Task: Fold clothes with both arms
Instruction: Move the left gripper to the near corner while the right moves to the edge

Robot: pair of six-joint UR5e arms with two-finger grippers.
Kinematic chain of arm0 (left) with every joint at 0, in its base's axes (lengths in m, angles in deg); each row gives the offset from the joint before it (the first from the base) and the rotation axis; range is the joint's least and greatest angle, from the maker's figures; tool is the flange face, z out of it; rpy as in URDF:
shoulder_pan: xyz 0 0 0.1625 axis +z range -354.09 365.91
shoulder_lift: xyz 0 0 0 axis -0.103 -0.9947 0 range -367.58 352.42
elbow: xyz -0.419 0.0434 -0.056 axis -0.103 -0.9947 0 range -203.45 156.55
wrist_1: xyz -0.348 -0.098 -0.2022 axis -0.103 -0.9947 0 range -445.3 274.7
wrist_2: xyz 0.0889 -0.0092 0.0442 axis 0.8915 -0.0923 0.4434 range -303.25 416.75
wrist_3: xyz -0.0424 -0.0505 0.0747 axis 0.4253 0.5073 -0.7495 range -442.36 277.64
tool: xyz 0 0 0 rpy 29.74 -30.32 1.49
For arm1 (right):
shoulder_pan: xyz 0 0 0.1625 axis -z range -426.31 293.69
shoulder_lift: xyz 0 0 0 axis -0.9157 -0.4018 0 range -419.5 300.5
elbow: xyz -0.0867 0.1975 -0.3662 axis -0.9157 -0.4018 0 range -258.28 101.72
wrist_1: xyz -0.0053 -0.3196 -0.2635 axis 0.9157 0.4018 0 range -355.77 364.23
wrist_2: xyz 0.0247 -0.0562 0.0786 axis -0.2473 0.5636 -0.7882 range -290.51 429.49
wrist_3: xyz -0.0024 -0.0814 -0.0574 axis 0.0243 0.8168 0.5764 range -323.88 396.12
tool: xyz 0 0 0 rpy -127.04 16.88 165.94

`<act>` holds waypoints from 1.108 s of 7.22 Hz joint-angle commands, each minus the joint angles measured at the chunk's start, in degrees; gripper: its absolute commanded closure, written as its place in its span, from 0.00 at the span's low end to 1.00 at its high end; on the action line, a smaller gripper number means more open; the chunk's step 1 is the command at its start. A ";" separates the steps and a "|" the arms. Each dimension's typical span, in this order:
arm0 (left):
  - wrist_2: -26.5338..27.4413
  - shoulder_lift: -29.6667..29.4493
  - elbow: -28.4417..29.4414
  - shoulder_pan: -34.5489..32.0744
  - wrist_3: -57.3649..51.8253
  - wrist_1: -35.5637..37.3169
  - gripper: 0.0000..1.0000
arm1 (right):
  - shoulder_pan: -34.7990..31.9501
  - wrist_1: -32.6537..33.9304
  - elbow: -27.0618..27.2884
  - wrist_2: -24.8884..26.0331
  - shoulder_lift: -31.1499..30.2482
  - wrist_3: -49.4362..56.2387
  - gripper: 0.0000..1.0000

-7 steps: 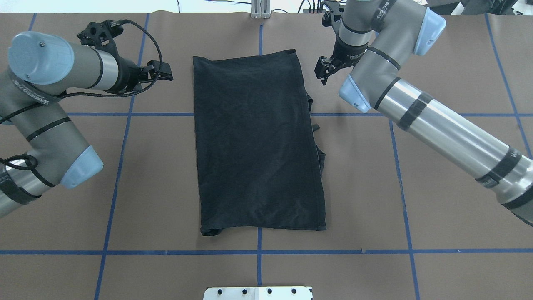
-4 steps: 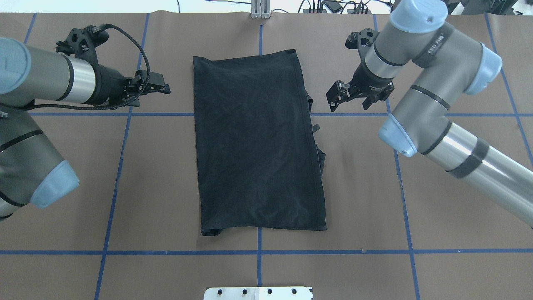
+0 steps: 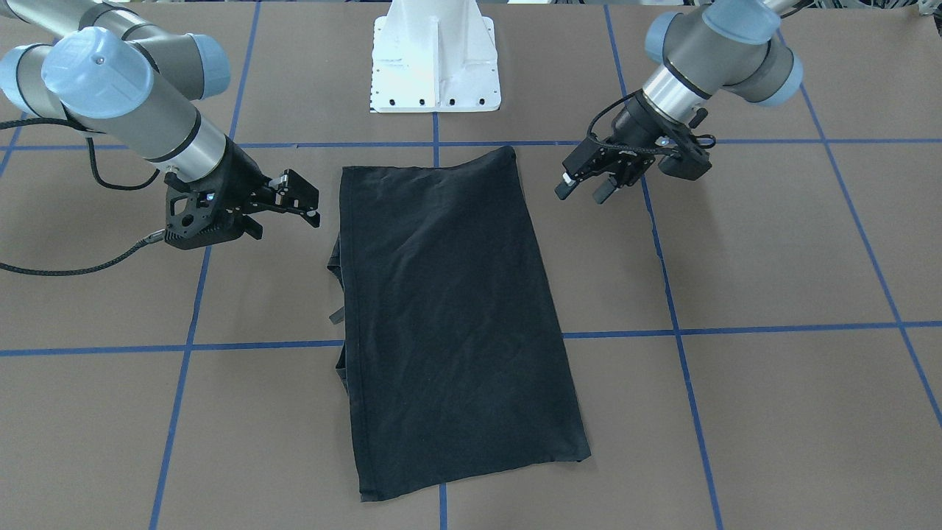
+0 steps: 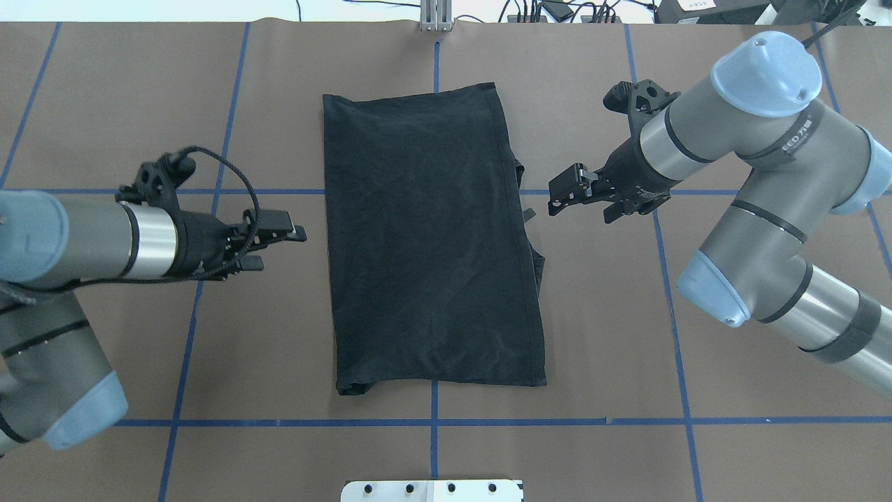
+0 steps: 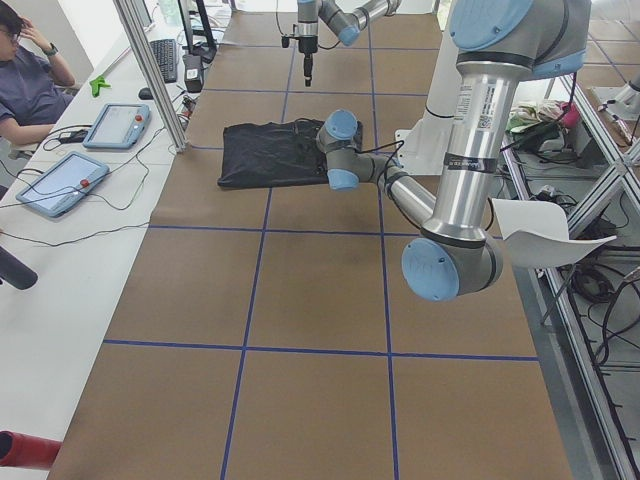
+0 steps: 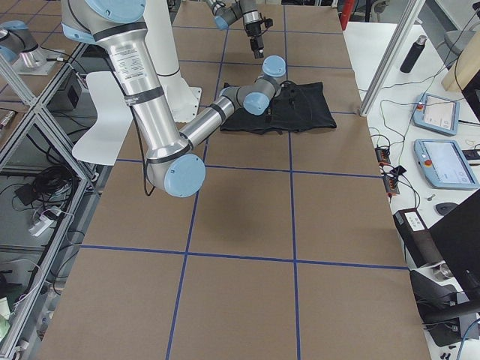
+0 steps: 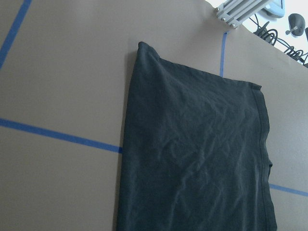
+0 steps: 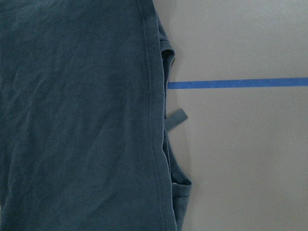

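The black T-shirt [image 4: 432,237] lies flat in the middle of the table, plain side up, folded into a long rectangle; it also shows in the front view [image 3: 449,316]. Sleeve layers and a small tag [image 8: 177,117] stick out along its right edge. My left gripper [image 4: 284,247] is open and empty beside the shirt's left edge, about halfway along it; in the front view [image 3: 581,193] its fingers stand apart. My right gripper [image 4: 578,209] is open and empty beside the right edge, also in the front view [image 3: 291,217]. Neither touches the cloth.
The white pedestal base [image 4: 432,490] stands at the near table edge. Blue tape lines [image 4: 195,314] grid the brown table. An aluminium post [image 4: 435,14] and cables sit at the far edge. An operator [image 5: 30,80] sits at a side desk with tablets [image 5: 115,125].
Both arms have swung from the shirt's far corners toward the robot, along its sides to about mid-length. Both grippers stay open. The shirt has not moved.
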 commanded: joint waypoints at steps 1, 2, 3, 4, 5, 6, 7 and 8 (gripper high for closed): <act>7.62 0.85 0.11 11.01 7.29 -0.94 0.00 | 0.45 -7.02 0.24 -0.26 -2.59 -2.99 0.01; 9.04 0.94 0.55 14.19 9.49 -0.85 0.00 | 0.54 -7.11 0.24 -0.26 -2.59 -3.07 0.01; 10.80 0.68 0.90 17.35 10.12 -0.76 0.00 | 0.54 -7.11 0.16 -0.26 -2.59 -2.99 0.01; 10.90 0.24 2.30 18.08 10.21 -0.85 0.00 | 0.54 -7.11 0.15 -0.26 -2.50 -3.07 0.01; 10.99 -0.20 3.09 18.95 10.91 -0.85 0.01 | 0.54 -7.11 0.15 -0.26 -2.50 -2.99 0.01; 10.99 -0.81 3.71 19.75 10.91 -0.85 0.06 | 0.54 -7.11 0.07 -0.35 -2.59 -2.99 0.01; 10.99 -1.60 3.89 19.75 11.00 -0.85 0.18 | 0.45 -7.11 0.07 -0.78 -2.59 -2.99 0.01; 10.91 -2.04 3.89 19.75 11.26 -0.76 0.26 | 0.45 -7.11 0.07 -1.14 -2.59 -2.99 0.01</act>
